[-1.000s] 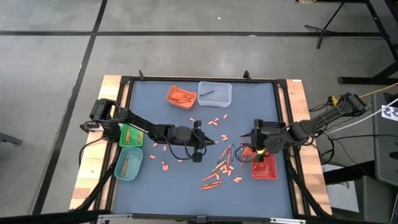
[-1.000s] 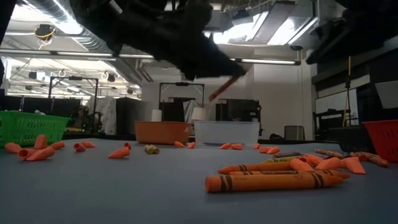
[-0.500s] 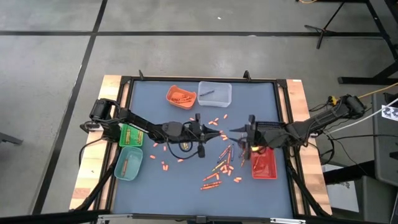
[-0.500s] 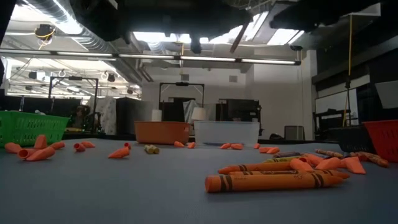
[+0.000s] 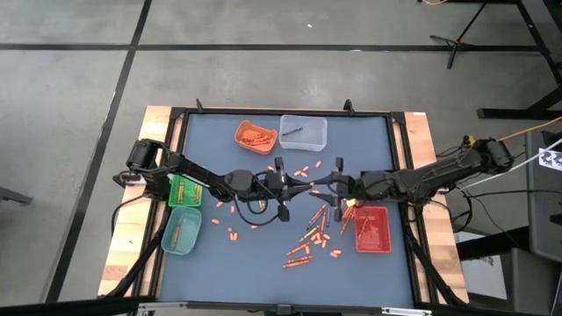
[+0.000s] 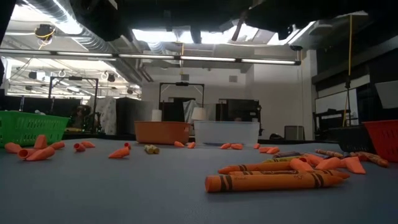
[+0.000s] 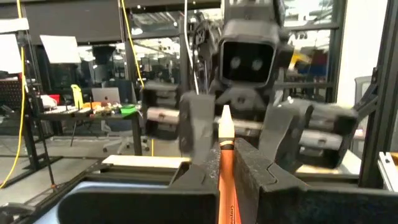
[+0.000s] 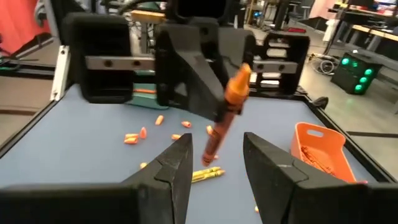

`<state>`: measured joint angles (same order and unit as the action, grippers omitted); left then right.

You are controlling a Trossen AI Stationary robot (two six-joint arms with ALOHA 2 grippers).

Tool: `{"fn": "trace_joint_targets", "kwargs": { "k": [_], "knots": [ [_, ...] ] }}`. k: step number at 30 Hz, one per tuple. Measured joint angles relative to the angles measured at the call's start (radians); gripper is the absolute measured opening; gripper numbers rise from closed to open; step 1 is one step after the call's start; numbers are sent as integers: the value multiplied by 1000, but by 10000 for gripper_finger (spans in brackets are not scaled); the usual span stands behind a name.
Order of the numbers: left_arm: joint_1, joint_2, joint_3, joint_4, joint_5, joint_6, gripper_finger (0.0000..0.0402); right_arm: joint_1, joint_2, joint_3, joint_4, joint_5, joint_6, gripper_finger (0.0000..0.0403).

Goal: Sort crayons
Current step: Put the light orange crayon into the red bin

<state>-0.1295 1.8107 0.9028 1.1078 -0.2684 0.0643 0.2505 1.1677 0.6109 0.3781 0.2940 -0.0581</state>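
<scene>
Two arms meet above the middle of the blue-grey surface [image 5: 211, 149], claw to claw. The left claw [image 5: 303, 185] is clenched on one orange crayon [image 7: 225, 163], whose pale tip points at the right claw [image 5: 327, 186]. The right claw stands released, its two fingers [image 8: 177, 163] spread to either side of the crayon's tip without touching it.

Loose crayons [image 5: 309, 237] lie scattered under and toward the near edge from the two claws, with short orange pieces [image 5: 303, 170] toward the far side and more near the left.

In the low view whole orange crayons [image 6: 272, 180] lie flat on the surface in the foreground, and both arms hang well above them.

Trays stand near the rim:
- orange tray [image 5: 255, 136] and clear tray [image 5: 304, 131] at the far edge, side by side
- green basket [image 5: 185, 190] and teal tray [image 5: 181, 231] at the left edge
- red tray [image 5: 373, 230] at the right, just beside the right arm

The far-left and near-left parts of the surface show open room between the trays and the scatter
</scene>
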Motion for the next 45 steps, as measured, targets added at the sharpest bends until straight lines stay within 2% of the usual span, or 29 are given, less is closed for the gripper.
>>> {"fn": "trace_joint_targets", "kwargs": {
  "k": [6,12,25,35,40,45],
  "knots": [
    [0,-1,0,4,0,0,8,-11,61,0,105,0,0,140],
    [0,-1,0,2,0,0,8,-10,75,0,104,0,0,132],
    [3,-1,0,-1,2,64,8,-10,75,0,106,0,0,10],
    [5,-1,0,-55,1,35,12,-10,73,0,43,10,-2,19],
    [6,-1,0,-129,-1,13,49,-9,65,0,-34,18,22,10],
    [6,0,1,-228,-2,-34,85,-8,51,1,-151,9,107,23]
  ]
}}
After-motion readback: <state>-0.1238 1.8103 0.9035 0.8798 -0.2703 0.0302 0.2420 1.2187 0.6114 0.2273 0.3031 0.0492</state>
